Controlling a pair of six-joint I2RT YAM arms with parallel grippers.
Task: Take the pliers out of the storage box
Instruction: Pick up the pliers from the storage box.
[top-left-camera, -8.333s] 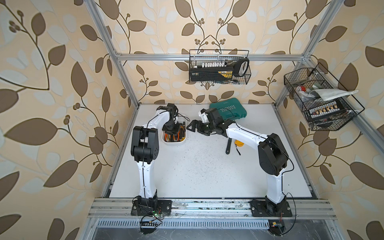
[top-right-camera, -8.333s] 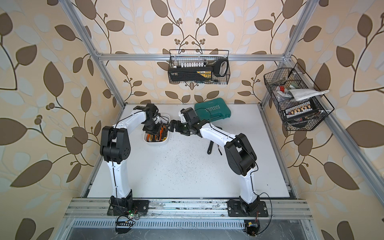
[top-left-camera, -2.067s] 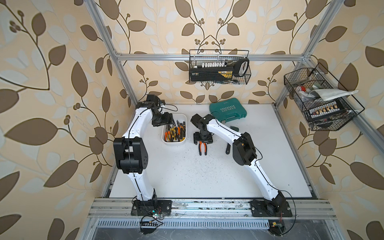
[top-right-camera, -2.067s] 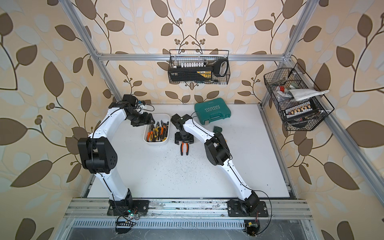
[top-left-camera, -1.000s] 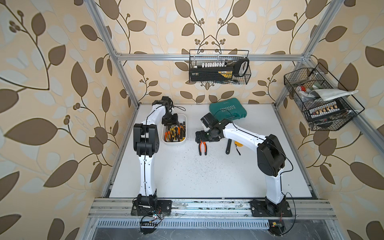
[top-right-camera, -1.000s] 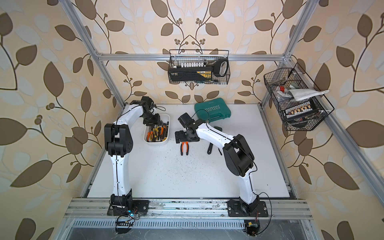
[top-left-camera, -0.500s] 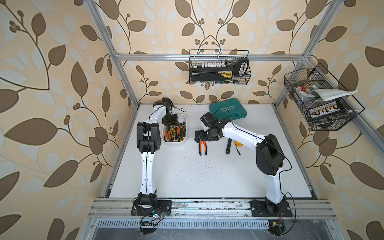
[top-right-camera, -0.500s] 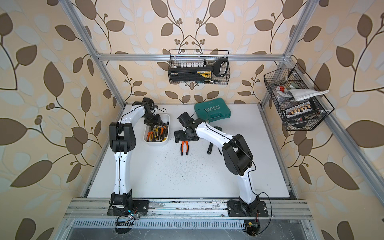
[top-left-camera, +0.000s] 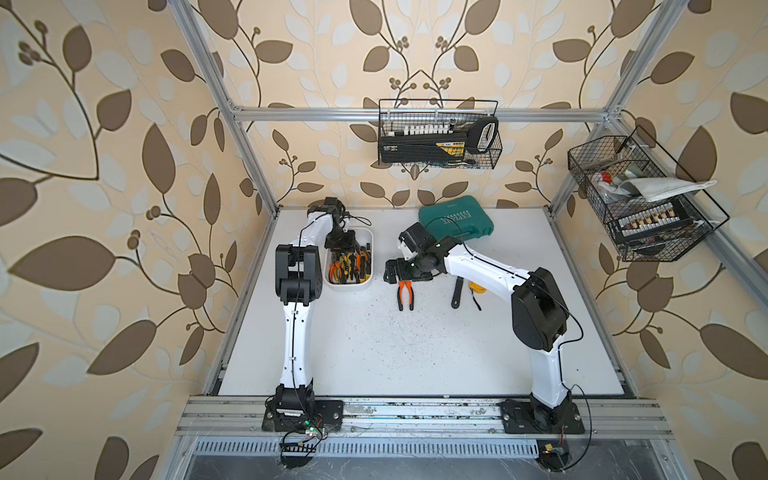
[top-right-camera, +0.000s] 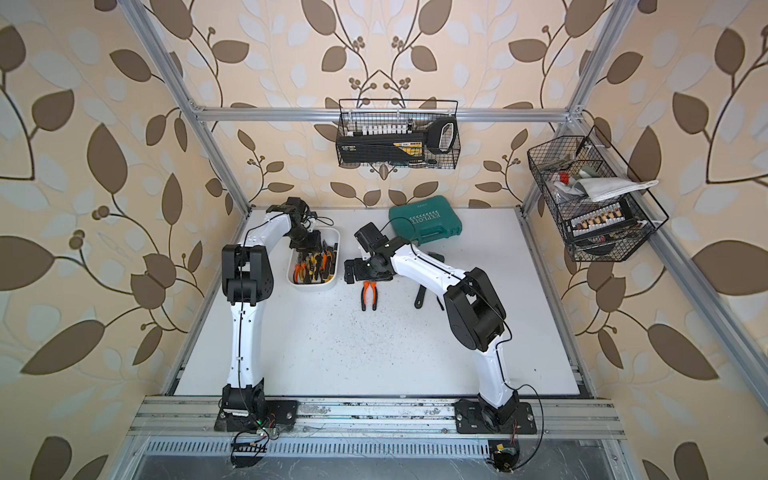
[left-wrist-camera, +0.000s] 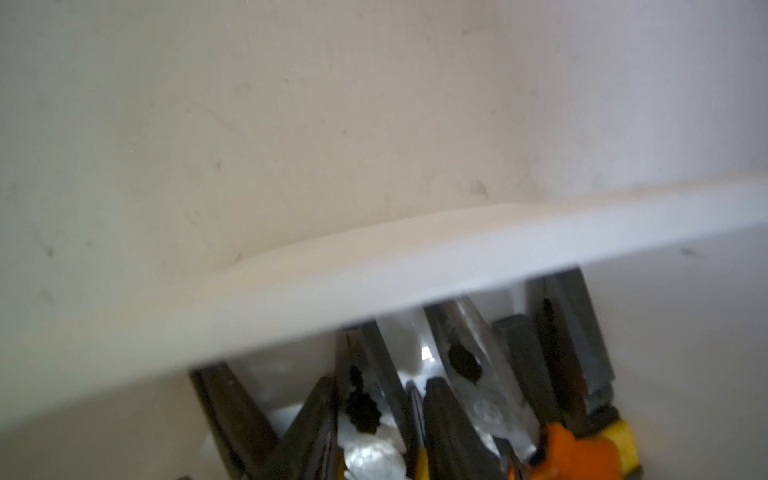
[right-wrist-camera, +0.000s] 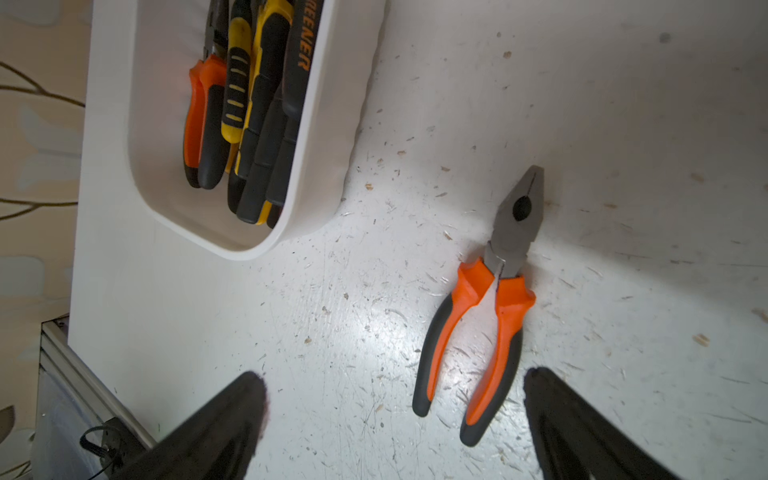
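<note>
Orange-handled pair (top-left-camera: 405, 294) lies out on the desk (top-left-camera: 415, 353), the other pliers (top-left-camera: 348, 266) sit jammed together in the storage box (top-left-camera: 349, 287), so my left jaws over their heads (I can't tell their grip) could snag two or drag the box, while the right jaws hang spread and empty.

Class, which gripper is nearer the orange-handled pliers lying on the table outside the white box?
Right. The right gripper hovers open over the orange-handled pliers. The left gripper is off to the side, over the storage box's far end.
</note>
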